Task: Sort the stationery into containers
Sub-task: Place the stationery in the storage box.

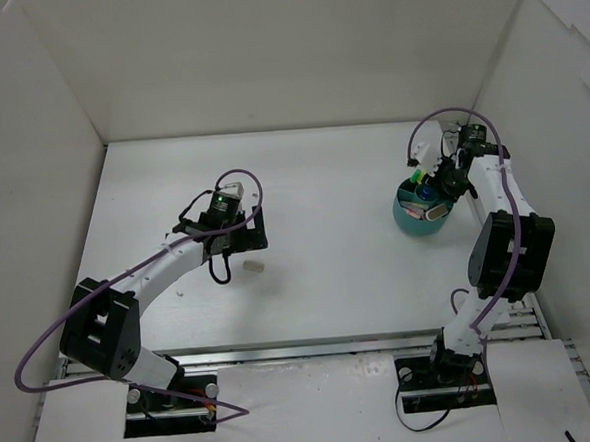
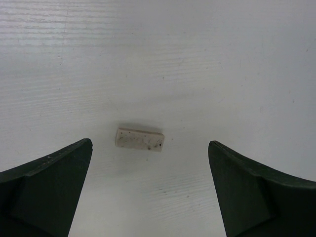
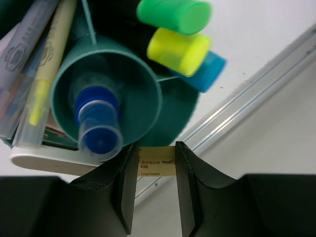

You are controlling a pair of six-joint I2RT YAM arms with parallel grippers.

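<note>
Two claws. The right claw (image 3: 156, 148) grasps a tan block (image 3: 156, 166); just beyond it sits the teal tub (image 3: 144, 112), full of pens (image 3: 98, 126). The left claw (image 2: 149, 144) is released wide, a beige stick (image 2: 139, 139) lying between its tips, slightly ahead.

Brown print on tan cube (image 3: 156, 167), too blurred to read

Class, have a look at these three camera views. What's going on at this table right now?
The right gripper is shut on a small tan block and holds it just above the teal tub. The tub holds capped highlighters and a blue-capped pen. The left gripper hangs open over a pale speckled piece lying on the white table, with its fingers clear of the piece.
</note>
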